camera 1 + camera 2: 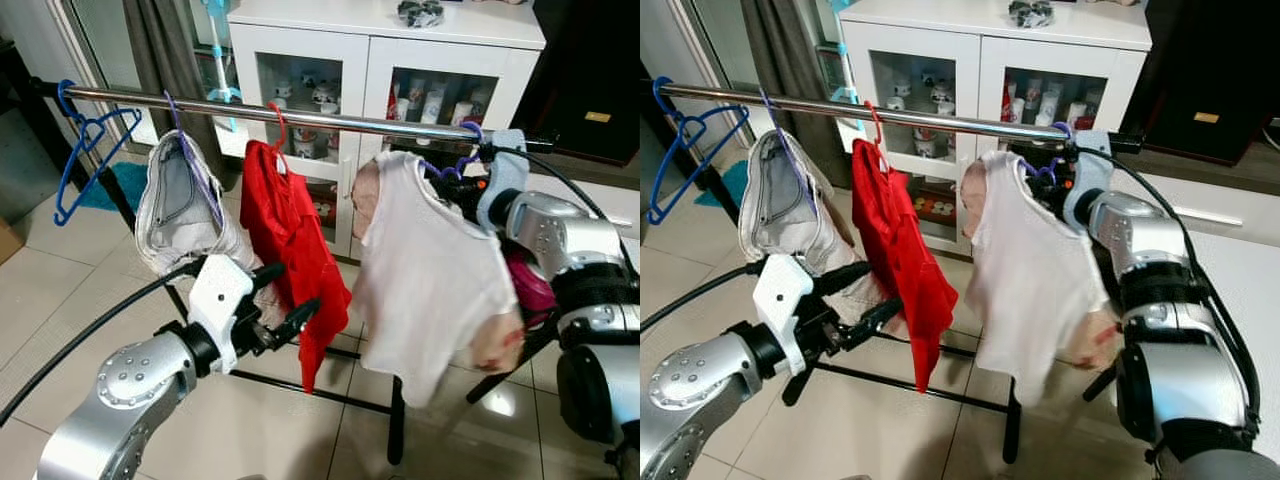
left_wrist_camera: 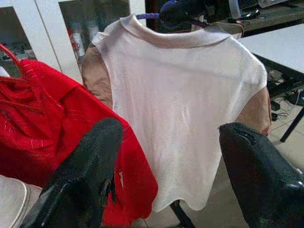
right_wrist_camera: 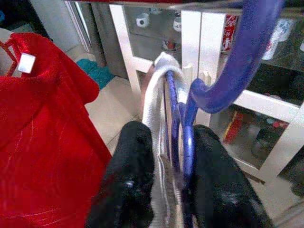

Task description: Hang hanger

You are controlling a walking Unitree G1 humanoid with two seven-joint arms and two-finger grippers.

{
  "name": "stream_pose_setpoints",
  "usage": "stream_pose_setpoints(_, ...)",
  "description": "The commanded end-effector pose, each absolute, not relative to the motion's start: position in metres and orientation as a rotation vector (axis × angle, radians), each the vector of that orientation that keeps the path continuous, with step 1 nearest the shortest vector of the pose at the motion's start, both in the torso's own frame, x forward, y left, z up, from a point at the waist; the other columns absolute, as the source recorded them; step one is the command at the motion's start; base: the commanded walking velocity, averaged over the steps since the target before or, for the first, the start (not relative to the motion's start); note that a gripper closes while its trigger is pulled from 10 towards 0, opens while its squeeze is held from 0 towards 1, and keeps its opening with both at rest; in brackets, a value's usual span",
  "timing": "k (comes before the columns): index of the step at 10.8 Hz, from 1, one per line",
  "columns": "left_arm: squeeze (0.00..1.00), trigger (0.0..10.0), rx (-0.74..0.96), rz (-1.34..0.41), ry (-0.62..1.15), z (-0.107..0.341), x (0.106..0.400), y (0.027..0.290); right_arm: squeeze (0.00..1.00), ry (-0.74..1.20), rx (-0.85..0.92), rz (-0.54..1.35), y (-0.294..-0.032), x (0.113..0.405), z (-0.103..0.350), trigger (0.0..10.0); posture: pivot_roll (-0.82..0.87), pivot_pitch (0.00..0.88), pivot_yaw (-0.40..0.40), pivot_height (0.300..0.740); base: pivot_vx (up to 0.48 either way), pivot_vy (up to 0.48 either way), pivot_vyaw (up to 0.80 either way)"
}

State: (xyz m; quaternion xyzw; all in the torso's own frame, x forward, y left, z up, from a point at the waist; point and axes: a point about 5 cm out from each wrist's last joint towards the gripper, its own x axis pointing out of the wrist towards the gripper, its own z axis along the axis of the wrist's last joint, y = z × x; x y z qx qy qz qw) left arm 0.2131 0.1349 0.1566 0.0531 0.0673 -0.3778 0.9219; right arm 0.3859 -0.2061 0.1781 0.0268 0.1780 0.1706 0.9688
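Right tool [image 3: 164, 190] pinches purple hanger [image 3: 183, 137] and white shirt [image 1: 430, 280] collar.

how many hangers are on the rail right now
4. An empty blue hanger at the robot's far left, a purple one carrying the grey garment, a red one with the red garment, and a purple hanger in the white shirt, gripped by the right hand.

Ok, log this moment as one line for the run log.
right gripper: shut on purple hanger with white shirt, hook at rail | left gripper: open, idle near red garment
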Motion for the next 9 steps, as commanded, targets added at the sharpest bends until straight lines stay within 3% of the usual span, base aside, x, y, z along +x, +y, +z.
stream_pose_setpoints(1,0.00,10.0,0.114,-0.778,0.129,0.1585,0.2129,0.1337,0.00,0.339,0.053,0.354,-0.2030,0.3887,0.1834,0.0,-0.07,0.000,-0.003,0.740,0.000,0.000,0.00)
stream_pose_setpoints(9,0.00,10.0,0.105,-0.803,0.123,0.1596,0.2120,0.1313,0.00,0.325,0.051,0.351,-0.1997,0.3875,0.1790,0.0,-0.07,0.000,0.001,0.740,0.000,0.000,0.00)
